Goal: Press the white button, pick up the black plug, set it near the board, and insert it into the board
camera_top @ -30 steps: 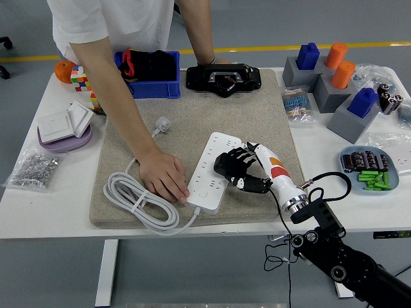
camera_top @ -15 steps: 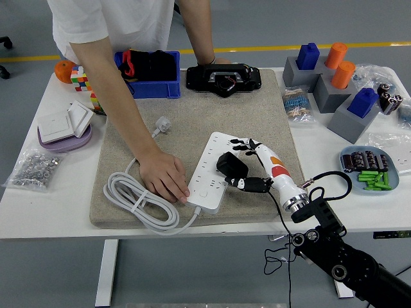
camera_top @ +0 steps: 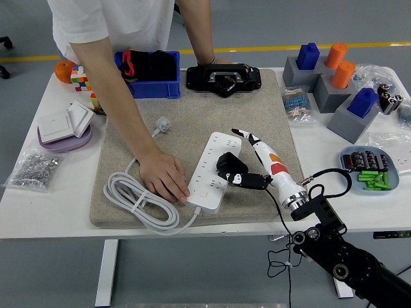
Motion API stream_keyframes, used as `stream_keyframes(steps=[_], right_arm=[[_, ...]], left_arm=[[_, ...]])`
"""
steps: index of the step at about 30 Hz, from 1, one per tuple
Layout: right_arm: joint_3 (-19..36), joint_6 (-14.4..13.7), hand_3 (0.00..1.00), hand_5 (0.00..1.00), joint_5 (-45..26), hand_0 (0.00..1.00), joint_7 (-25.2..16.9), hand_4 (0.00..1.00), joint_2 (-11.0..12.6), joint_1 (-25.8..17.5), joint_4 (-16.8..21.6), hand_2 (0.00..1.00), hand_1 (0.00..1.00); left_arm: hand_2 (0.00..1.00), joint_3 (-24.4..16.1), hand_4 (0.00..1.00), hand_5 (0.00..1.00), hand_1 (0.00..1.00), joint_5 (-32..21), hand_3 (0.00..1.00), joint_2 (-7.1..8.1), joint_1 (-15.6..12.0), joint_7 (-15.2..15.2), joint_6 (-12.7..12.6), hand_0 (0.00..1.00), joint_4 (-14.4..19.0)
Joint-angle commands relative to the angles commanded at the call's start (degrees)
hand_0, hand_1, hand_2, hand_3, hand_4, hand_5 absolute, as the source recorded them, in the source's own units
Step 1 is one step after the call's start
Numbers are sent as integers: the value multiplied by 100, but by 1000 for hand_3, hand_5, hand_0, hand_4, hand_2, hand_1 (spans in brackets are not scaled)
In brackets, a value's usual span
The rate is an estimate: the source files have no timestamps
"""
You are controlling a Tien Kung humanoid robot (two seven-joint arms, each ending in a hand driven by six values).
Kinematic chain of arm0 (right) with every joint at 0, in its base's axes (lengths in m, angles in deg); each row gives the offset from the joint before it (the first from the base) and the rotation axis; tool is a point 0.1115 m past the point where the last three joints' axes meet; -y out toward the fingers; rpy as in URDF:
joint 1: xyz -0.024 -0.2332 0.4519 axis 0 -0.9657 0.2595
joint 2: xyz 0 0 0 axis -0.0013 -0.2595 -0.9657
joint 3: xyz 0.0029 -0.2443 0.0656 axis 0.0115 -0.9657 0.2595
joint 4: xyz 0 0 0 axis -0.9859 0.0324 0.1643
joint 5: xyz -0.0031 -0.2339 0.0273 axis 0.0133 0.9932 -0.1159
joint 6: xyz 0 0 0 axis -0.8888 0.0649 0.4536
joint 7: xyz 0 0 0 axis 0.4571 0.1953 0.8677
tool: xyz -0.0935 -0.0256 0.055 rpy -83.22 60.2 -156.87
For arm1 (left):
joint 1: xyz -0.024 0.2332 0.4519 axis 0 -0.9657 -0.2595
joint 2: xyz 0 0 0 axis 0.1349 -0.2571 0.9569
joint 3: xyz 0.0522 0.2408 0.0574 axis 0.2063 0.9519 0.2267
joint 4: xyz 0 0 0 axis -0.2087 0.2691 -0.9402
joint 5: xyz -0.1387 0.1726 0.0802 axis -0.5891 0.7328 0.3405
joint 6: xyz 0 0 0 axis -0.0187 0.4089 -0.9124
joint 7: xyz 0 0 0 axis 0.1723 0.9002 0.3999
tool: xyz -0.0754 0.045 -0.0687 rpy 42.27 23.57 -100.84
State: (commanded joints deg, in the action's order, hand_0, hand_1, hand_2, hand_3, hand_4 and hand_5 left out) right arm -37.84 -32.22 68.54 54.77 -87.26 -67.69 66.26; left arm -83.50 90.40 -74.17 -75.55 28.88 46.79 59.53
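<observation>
On the white board toward the mat's near right edge, our plug sits against the sockets.

We see the black plug (camera_top: pixel 231 165) resting on the white power strip, the board (camera_top: pixel 214 170), on the grey mat (camera_top: pixel 257 122). Our right hand (camera_top: pixel 252 160) has only its thumb by the plug's side while the fingers point away, so it looks open, not in a grasp. We judge the plug light, rigid and smooth; take it by its flat flanks. A person's hand (camera_top: pixel 164 178) steadies the board's near left end.
</observation>
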Motion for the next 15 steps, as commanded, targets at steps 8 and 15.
stream_keyframes(steps=[8, 15], right_arm=[[194, 121, 998, 723, 200, 998, 119, 998, 202, -156, 646, 998, 998], [295, 65, 862, 697, 102, 998, -436, 998, 633, -533, 1194, 884, 940]], left_arm=[[584, 7, 649, 273, 662, -7, 676, 0, 7, 8, 0, 706, 0], [584, 28, 650, 274, 662, -59, 677, -3, 10, 17, -7, 706, 0]])
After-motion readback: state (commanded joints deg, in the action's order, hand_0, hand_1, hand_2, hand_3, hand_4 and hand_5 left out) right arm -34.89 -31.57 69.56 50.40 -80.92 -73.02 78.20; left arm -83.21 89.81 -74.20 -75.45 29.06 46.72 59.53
